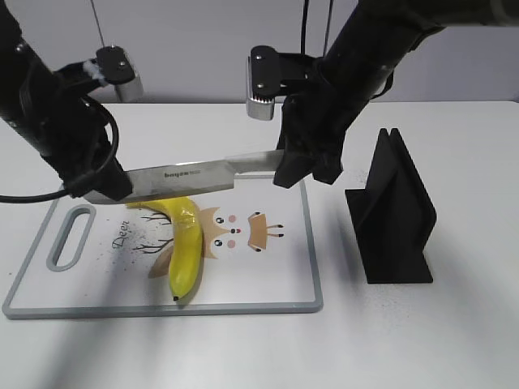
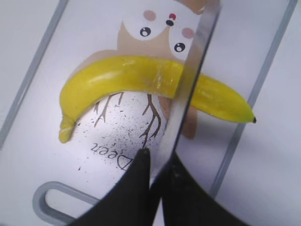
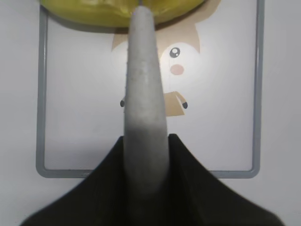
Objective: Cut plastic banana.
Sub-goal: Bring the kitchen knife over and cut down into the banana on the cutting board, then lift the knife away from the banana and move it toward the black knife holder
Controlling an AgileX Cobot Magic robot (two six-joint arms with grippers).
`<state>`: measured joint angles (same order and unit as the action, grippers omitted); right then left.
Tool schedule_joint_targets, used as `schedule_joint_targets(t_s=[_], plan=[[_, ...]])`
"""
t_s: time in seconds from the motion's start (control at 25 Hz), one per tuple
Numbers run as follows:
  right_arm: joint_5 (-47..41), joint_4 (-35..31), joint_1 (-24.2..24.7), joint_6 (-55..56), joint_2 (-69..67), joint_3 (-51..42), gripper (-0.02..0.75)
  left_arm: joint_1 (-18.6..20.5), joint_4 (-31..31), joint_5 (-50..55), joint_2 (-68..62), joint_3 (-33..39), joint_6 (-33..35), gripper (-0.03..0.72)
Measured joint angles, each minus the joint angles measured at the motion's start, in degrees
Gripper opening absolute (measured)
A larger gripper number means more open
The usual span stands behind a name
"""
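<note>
While both arms meet over the cutting board (image 1: 268,301), I note a knife (image 1: 195,177) held level between them, its blade stretching across the plastic banana (image 1: 185,251). My right gripper (image 1: 293,174) clamps the knife's grey handle (image 3: 143,117), its dark fingers (image 3: 197,188) tight against either side in the right wrist view. My left gripper (image 1: 109,188) pinches the blade tip, its two dark fingers (image 2: 136,188) closed on the steel in the left wrist view. The banana lies on the board's left half, partly over the printed deer (image 1: 235,231), dark tip toward the near edge. From the left wrist view, the blade edge crosses the banana at about mid-length; I cannot tell whether it has entered the fruit. A black slotted knife stand (image 1: 393,215) sits on the white table (image 1: 454,340) just right of the board, nothing in its slot.
</note>
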<state>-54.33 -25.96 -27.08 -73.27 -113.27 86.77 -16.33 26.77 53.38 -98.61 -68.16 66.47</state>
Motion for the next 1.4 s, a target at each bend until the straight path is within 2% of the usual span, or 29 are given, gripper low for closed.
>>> schedule_joint_targets(t_s=[0.16, 0.24, 0.32, 0.48, 0.56, 0.72, 0.88, 1.0, 1.16, 1.24, 1.4], plan=[[-0.14, -0.15, 0.0, 0.0, 1.18, 0.0, 0.168, 0.0, -0.4, 0.42, 1.96, 0.0, 0.12, 0.054], [-0.53, -0.31, 0.0, 0.0, 1.18, 0.0, 0.165, 0.0, -0.4, 0.28, 1.95, 0.0, -0.02, 0.099], [-1.17, -1.14, -0.13, 0.56, 1.18, 0.0, 0.162, 0.11, -0.28, -0.55, 1.95, 0.0, -0.66, 0.204], [-1.31, -1.76, -0.13, 1.75, 1.24, 0.0, 0.161, 0.18, 0.19, -0.89, 1.97, 0.0, -1.16, 0.508], [-2.24, -1.76, -0.07, 1.99, 1.24, 0.05, 0.16, 0.24, 0.19, -0.89, 2.24, 0.0, -1.29, 0.592], [-4.9, -0.59, -0.07, 3.33, 1.29, 0.49, 0.16, 1.45, 0.48, -0.94, 4.21, -0.22, -3.09, 0.609], [-6.1, 2.48, -0.07, 8.17, 2.39, 2.26, 0.16, 4.62, 0.12, -0.77, 6.96, -1.82, -8.69, 0.599], [-7.3, 4.73, -0.07, 17.15, 3.42, 5.36, 0.16, 7.57, -1.46, -0.41, 9.13, -3.07, -15.34, 0.593], [-11.99, 7.52, -0.07, 29.57, 4.13, 10.53, 0.16, 11.4, -6.75, 1.65, 11.62, -3.39, -27.19, 0.589], [-14.48, 8.21, -0.07, 34.56, 4.17, 12.66, 0.16, 13.07, -9.64, 4.54, 12.48, -3.39, -34.93, 0.589], [-15.08, 8.93, -0.07, 45.63, 4.79, 14.59, 0.16, 15.59, -12.17, 12.93, 12.9, -3.43, -45.06, 0.583]])
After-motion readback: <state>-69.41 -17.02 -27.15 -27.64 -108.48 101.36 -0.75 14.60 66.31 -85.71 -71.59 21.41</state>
